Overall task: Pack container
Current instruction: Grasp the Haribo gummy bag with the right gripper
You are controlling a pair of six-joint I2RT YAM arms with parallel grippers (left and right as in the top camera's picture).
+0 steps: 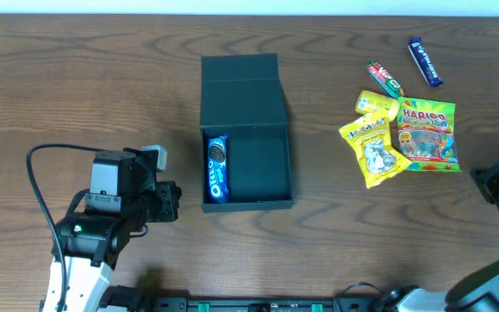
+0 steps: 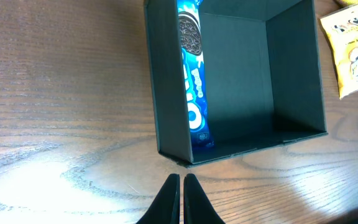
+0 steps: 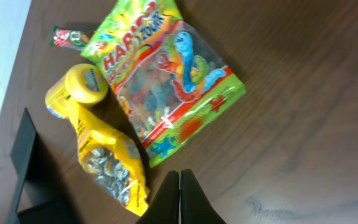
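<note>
The container (image 1: 271,169) is a dark green-black box, open, its flap lid (image 1: 241,91) laid back. A blue Oreo packet (image 1: 217,169) lies along its left inner wall, also in the left wrist view (image 2: 194,93). My left gripper (image 2: 181,186) is shut and empty, just short of the container's near wall (image 2: 166,99). My right gripper (image 3: 179,183) is shut and empty, beside a Haribo bag (image 3: 166,81) and a yellow seed packet (image 3: 107,162).
On the right of the table lie the Haribo bag (image 1: 424,134), yellow seed packet (image 1: 372,152), a small yellow tub (image 1: 376,105), a red-green bar (image 1: 385,78) and a blue bar (image 1: 424,61). The left arm (image 1: 111,208) sits front left.
</note>
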